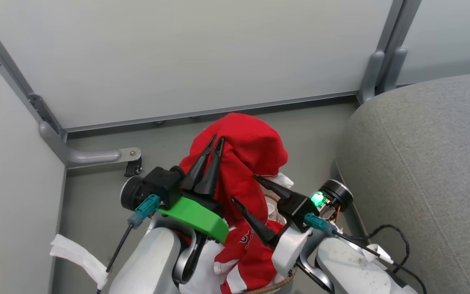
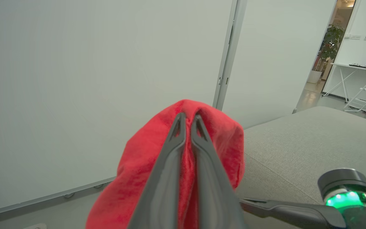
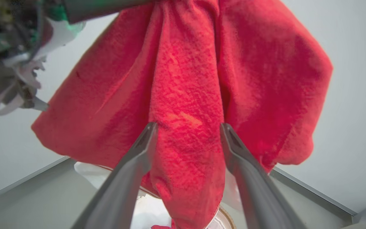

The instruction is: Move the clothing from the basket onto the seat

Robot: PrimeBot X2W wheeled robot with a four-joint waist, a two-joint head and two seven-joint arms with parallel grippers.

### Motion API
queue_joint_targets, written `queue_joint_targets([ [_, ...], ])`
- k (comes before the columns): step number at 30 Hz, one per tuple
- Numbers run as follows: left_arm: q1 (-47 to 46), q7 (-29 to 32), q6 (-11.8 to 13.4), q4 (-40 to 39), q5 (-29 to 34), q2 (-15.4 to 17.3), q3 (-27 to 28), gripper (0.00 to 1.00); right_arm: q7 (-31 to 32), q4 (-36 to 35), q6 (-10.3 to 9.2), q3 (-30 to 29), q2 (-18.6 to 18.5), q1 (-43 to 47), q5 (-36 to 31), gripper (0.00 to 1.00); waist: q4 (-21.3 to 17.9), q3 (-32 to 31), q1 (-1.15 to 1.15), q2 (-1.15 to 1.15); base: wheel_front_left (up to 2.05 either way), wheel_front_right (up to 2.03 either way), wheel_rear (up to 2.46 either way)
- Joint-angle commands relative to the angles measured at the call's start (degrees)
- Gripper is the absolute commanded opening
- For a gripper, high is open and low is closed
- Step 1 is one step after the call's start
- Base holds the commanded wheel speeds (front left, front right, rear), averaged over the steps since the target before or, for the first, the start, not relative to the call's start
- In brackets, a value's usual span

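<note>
The left hand (image 1: 218,139) is pinched tight on a fold of the clothing (image 1: 251,143), its two dark fingers (image 2: 167,178) pressed close with red fabric squeezed between them near the tips; the garment drapes over and past those tips like a hood and hangs down on both sides of the fingers and below the hand; the right hand (image 1: 245,188) stands wide apart and holds nothing, just to the right of the left hand and lower, pointing at the hanging cloth; in the right wrist view a thick red fold hangs straight ahead, between its spread tips, though whether they touch the fabric is hard to tell; more red clothing, with white stripes and small white lettering, lies beneath both hands; the basket (image 3: 228,221) sits below the right hand, its brown woven rim and white liner showing under the lowest red fold; the lifted garment seems to reach down to the basket, but the forearms hide where it ends; the seat (image 1: 422,163) lies to the right of the right hand, apart from it, a broad grey cushion with a rounded edge and a stitched seam; the grey floor (image 1: 96,196) spreads to the left of the left hand, and a pale wall panel (image 1: 178,61) stands beyond its fingertips
</note>
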Motion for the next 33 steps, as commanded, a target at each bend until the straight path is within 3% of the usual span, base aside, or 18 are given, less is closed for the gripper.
queue_joint_targets([
  [1, -1.1, -0.1, 0.4, -0.2, -0.3, 0.1, -0.6, 0.00, -0.3, 1.3, -0.06, 0.4, 0.0, -1.5, 0.0, 1.00, 1.0, 0.3, 0.00, 0.00, 0.00, 0.00, 0.00],
  [8, -2.0, -0.1, 0.7, -0.6, -2.3, 0.1, -4.4, 0.00, -0.3, 5.2, -0.06, 2.2, 0.1, -5.3, 1.9, 1.00, 3.5, 1.1, 0.00, 0.00, 0.00, 0.00, 0.00],
  [9, -2.1, -0.1, 0.8, -0.7, -2.5, 0.1, -5.0, 0.00, -0.3, 5.6, -0.06, 2.6, 0.1, -5.6, 2.7, 0.80, 3.8, 1.1, 0.00, 0.00, 0.00, 0.00, 0.00],
  [10, -2.1, -0.1, 0.8, -0.7, -3.0, 0.1, -5.5, 0.00, -0.3, 6.0, -0.06, 3.1, 0.1, -5.9, 3.6, 0.33, 4.1, 1.0, 0.00, 0.00, 0.00, 0.00, 0.00],
  [11, -2.2, -0.1, 0.9, -0.7, -3.0, 0.1, -5.7, 0.00, -0.3, 6.1, -0.06, 3.5, 0.2, -6.2, 4.3, 0.00, 4.2, 1.1, 0.00, 0.00, 0.00, 0.00, 0.00],
  [19, -2.4, -0.1, 1.5, 0.0, -2.9, 0.1, -6.5, 0.00, -0.3, 6.3, -0.06, 5.0, 0.1, -6.3, 8.9, 0.00, 4.2, 1.3, 0.00, 0.00, 0.00, 0.00, 0.00],
  [20, -2.3, 0.0, 1.7, 0.4, -2.7, 0.1, -6.4, 0.09, -0.3, 6.1, -0.06, 4.8, 0.1, -6.3, 9.0, 0.00, 3.9, 1.3, 0.00, 0.00, 0.00, 0.00, 0.00],
  [21, -2.3, -0.1, 1.8, 0.5, -2.6, 0.1, -6.3, 0.70, -0.3, 5.9, -0.06, 4.7, 0.2, -6.3, 9.0, 0.00, 3.8, 1.3, 0.00, 0.00, 0.00, 0.00, 0.00],
  [22, -2.2, 0.0, 1.8, 0.9, -2.7, 0.1, -6.3, 1.00, -0.3, 5.5, -0.06, 4.5, 0.2, -6.1, 8.8, 0.00, 3.4, 1.3, 0.00, 0.00, 0.00, 0.00, 0.00],
  [27, -2.6, 0.0, 1.8, 1.8, -1.6, 0.1, -5.3, 1.00, -0.3, 3.4, -0.06, 3.4, 0.2, -4.7, 7.5, 0.00, 1.4, 1.7, 0.00, 0.00, 0.00, 0.00, 0.00],
  [33, -1.6, 0.0, 1.1, 3.0, 0.7, 0.1, -4.1, 1.00, -0.3, 0.8, -0.07, 1.6, 0.2, -2.3, 6.2, 0.00, -4.3, 1.7, 0.00, 0.00, 0.00, 0.00, 0.00],
])
